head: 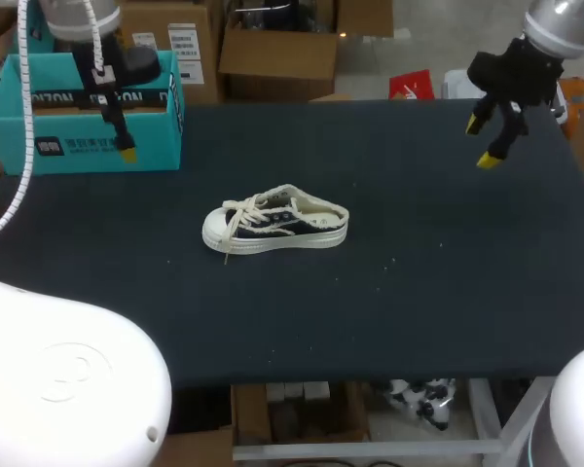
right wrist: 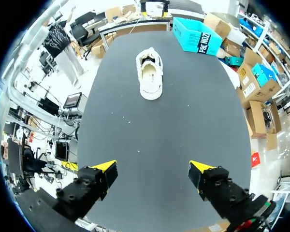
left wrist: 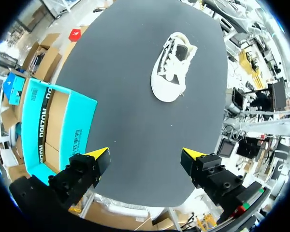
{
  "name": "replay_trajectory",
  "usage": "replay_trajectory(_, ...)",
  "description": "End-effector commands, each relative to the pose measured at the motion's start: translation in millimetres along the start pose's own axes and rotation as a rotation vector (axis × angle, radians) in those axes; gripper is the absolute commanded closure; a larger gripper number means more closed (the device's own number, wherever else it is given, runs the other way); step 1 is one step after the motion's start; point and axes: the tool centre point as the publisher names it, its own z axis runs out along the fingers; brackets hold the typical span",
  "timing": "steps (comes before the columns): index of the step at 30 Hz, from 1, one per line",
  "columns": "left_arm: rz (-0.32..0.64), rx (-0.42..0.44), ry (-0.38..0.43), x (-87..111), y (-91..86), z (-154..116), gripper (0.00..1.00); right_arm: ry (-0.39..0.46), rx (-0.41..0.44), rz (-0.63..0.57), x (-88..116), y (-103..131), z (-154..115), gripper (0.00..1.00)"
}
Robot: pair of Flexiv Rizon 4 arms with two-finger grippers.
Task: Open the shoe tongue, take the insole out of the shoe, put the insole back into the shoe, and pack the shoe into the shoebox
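Note:
A small dark sneaker [head: 277, 222] with cream laces and a white sole lies on its sole near the middle of the black table [head: 419, 292], toe pointing left. It shows far ahead of both grippers as the sneaker [left wrist: 172, 72] and the sneaker [right wrist: 150, 79]. A teal shoebox [head: 83, 112] stands open at the back left corner, also seen as the shoebox [left wrist: 48, 125] beside my left gripper and the shoebox [right wrist: 199, 35] far ahead of my right gripper. My left gripper [head: 117, 122] hangs open beside the box. At the back right, my right gripper [head: 485, 141] is open and holds nothing.
Small white specks dot the table [right wrist: 164, 145] to the right of the shoe. The table's front edge runs between the white arm housings in the head view.

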Motion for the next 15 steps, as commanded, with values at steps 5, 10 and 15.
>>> replay_trajectory(5, -0.187, 0.039, 0.016, 9.5, 0.6, 25.0, 0.00, -0.042, -0.136, 0.020, 12.4, 20.2, 61.7, 0.00)
replay_trajectory(10, -0.161, -0.032, -0.026, 20.7, -1.9, 29.4, 0.00, -0.038, -0.205, 0.010, 18.0, 41.5, 79.8, 0.00)
replay_trajectory(15, -0.161, -0.032, -0.026, 20.7, -1.9, 29.4, 0.00, -0.056, -0.188, -0.013, 24.1, 47.5, 78.1, 0.00)
